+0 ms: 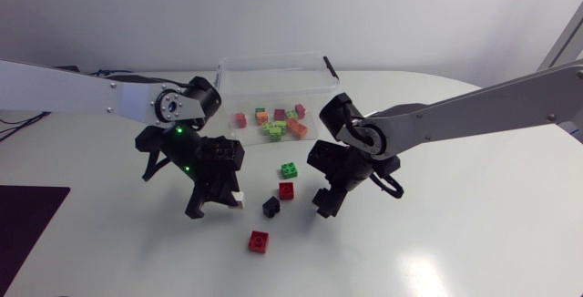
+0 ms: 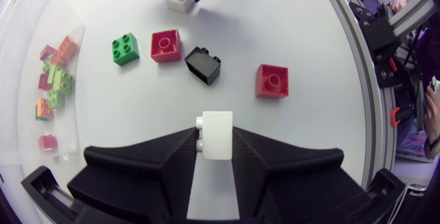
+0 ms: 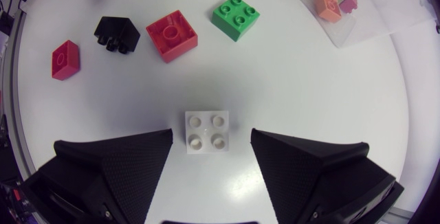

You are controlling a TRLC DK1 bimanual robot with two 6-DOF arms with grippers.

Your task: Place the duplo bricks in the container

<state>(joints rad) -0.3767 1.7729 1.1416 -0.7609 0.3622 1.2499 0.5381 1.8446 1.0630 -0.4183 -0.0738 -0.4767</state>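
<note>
Plastic bricks: rigid, light and smooth-walled, probably best pinched across two flat opposite sides rather than the studs. Left jaws are closed on the held white brick [image 2: 216, 135]. Right jaws stand wide either side of the loose white brick [image 3: 207, 131], which lies studs-up on the counter [image 1: 455, 233], untouched. Green brick [image 1: 289, 170], red brick [image 1: 286, 190], black brick [image 1: 271, 207] and outlying red brick [image 1: 259, 240] lie between the arms. Clear container [image 1: 273, 74] beyond them holds pink, orange and green pieces [image 1: 273, 124]

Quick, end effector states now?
Left end effector: closed on a white duplo brick.
Right end effector: open around a second white duplo brick, not touching it.
</note>
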